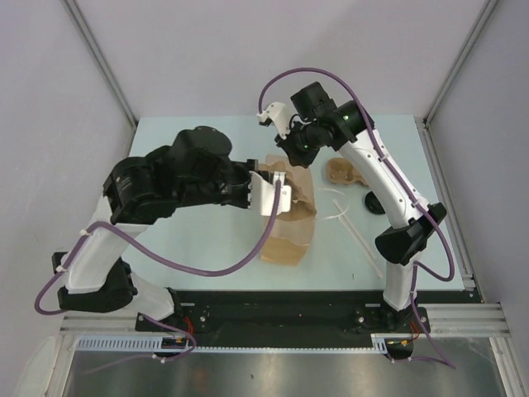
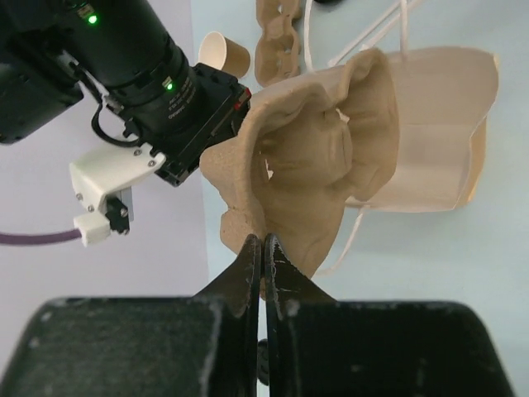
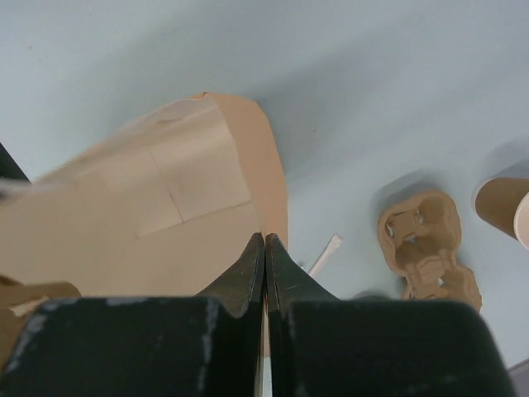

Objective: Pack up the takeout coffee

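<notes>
The brown paper bag [image 1: 289, 231] stands upright mid-table with its mouth facing up. My left gripper [image 2: 264, 241] is shut on a moulded pulp cup carrier at the bag's mouth. My right gripper [image 3: 264, 238] is shut on the edge of the bag [image 3: 149, 215]. One kraft paper cup [image 2: 225, 55] stands upright without a lid beyond the bag, and it also shows in the right wrist view [image 3: 502, 205]. A black lid [image 1: 374, 203] rests on the table to the right.
A flat cardboard cup carrier [image 1: 343, 172] lies just right of the bag's mouth, also seen as the carrier [image 3: 426, 244] from the right wrist. The bag's white handles [image 1: 347, 217] trail across the table to the right. Grey walls close in the table.
</notes>
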